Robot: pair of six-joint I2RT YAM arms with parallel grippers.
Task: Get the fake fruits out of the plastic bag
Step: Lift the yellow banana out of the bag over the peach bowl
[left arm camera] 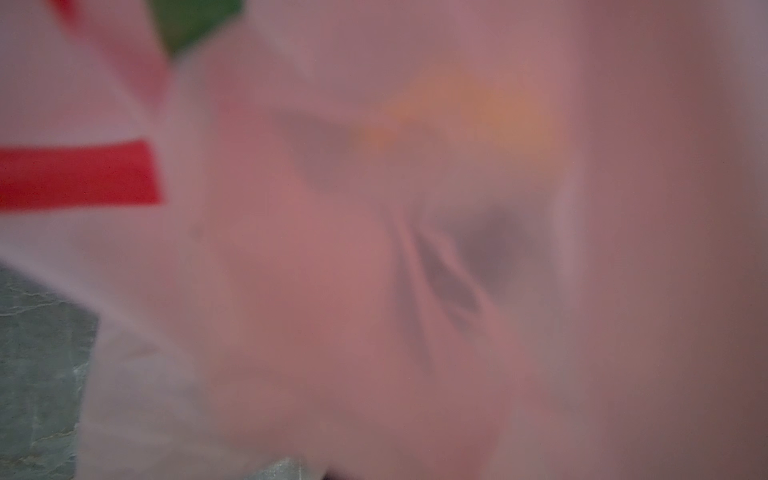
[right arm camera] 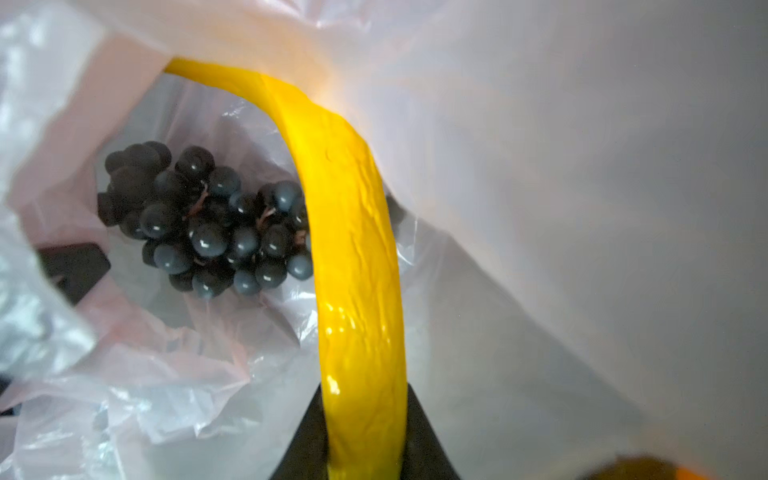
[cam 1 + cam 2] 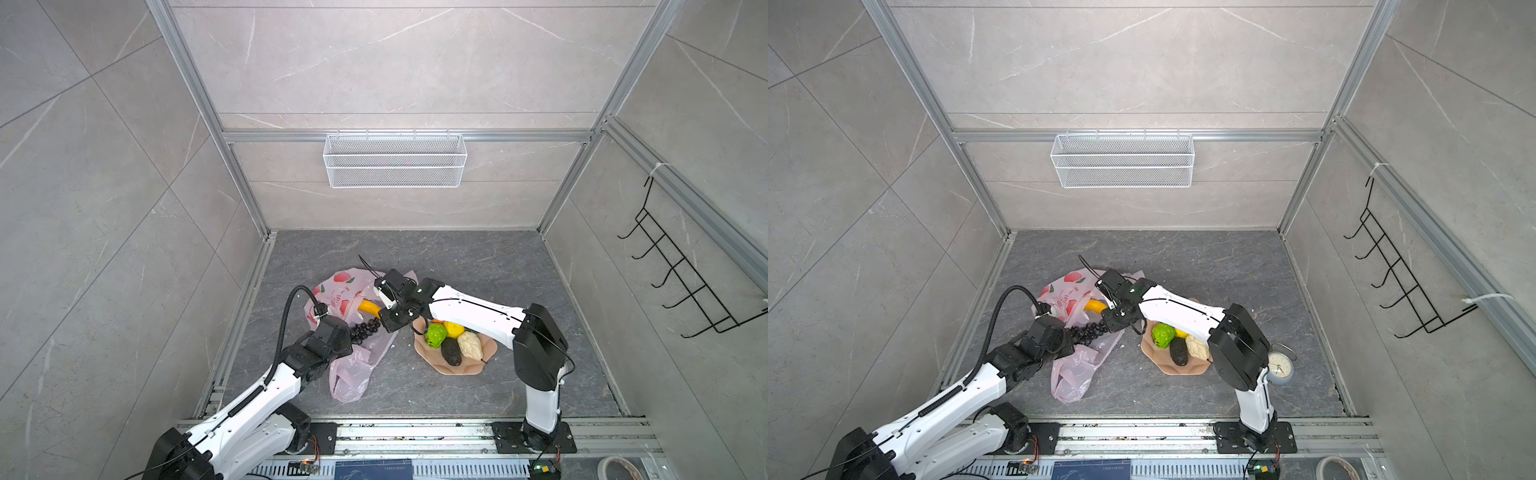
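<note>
Right hand [image 2: 365,436]: clenched on the banana [image 2: 353,249] at the mouth of the plastic bag [image 3: 353,374]. Left hand [image 3: 320,312]: clenched against the bag's rim; grip on the film not discernible. Grape bunch [image 2: 208,224]: inside the bag. Green fruit [image 3: 435,334], dark oval piece [image 3: 451,352] and cream piece [image 3: 470,345]: on the plate [image 3: 449,368], on the worktop [image 3: 457,270].
</note>
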